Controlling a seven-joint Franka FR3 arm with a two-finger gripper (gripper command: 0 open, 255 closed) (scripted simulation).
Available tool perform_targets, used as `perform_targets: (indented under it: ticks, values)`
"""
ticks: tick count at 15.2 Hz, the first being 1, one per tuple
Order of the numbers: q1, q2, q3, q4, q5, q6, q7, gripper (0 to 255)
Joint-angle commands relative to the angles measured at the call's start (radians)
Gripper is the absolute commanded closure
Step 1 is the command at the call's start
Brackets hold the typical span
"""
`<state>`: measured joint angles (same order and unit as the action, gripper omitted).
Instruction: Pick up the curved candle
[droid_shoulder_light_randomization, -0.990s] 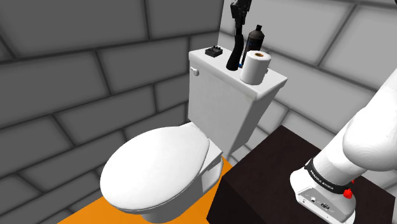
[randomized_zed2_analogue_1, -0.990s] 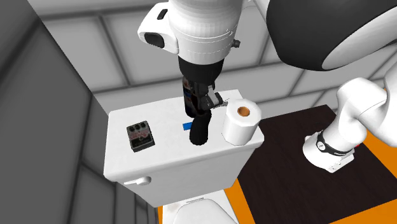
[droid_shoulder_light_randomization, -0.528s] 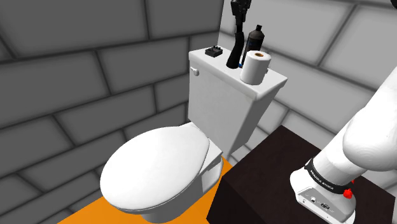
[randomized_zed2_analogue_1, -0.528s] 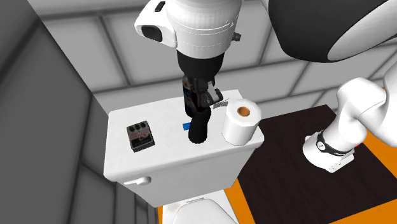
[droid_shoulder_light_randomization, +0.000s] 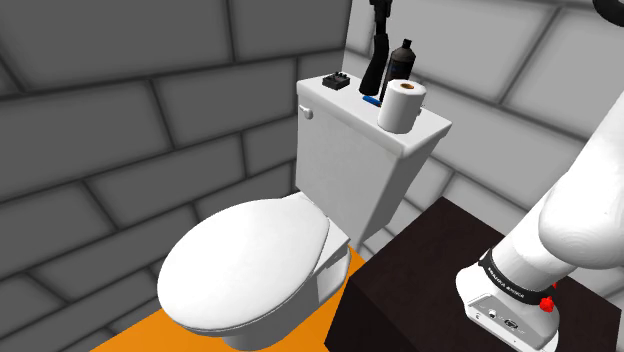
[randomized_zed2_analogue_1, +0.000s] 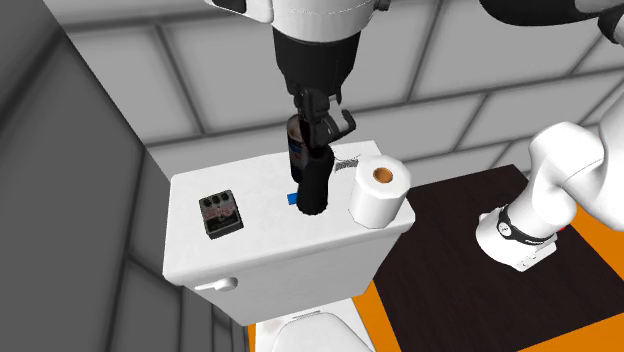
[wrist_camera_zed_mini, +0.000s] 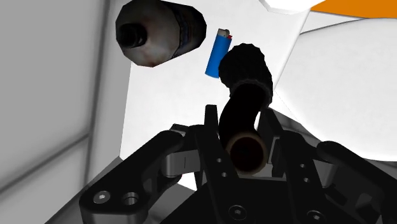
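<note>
Up a little went the gripper (randomized_zed2_analogue_1: 318, 130), squeezed tight on the black curved candle (randomized_zed2_analogue_1: 312, 188), which hangs just beside the toilet roll (randomized_zed2_analogue_1: 378, 190). Blue lighter (wrist_camera_zed_mini: 217, 55) and dark bottle (wrist_camera_zed_mini: 159, 32) sit near that roll too.

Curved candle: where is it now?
In the second exterior view, the black curved candle hangs in the gripper over the tank lid, between blue lighter and paper roll.

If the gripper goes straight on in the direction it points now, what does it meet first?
Probably the toilet tank lid, beside the blue lighter; the black candle in the gripper would touch it first.
</note>
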<state>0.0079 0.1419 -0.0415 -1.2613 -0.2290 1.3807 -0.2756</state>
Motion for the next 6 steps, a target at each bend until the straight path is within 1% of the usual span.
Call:
perform_targets:
  ticks: [1, 4, 6]
  values:
    - [0.001, 0.019, 0.000, 0.056, -0.001, -0.036, -0.008, 255]
    - [0.002, 0.051, -0.001, 0.144, -0.003, -0.091, -0.020, 255]
    - [0.002, 0.053, -0.001, 0.149, -0.003, -0.094, -0.021, 255]
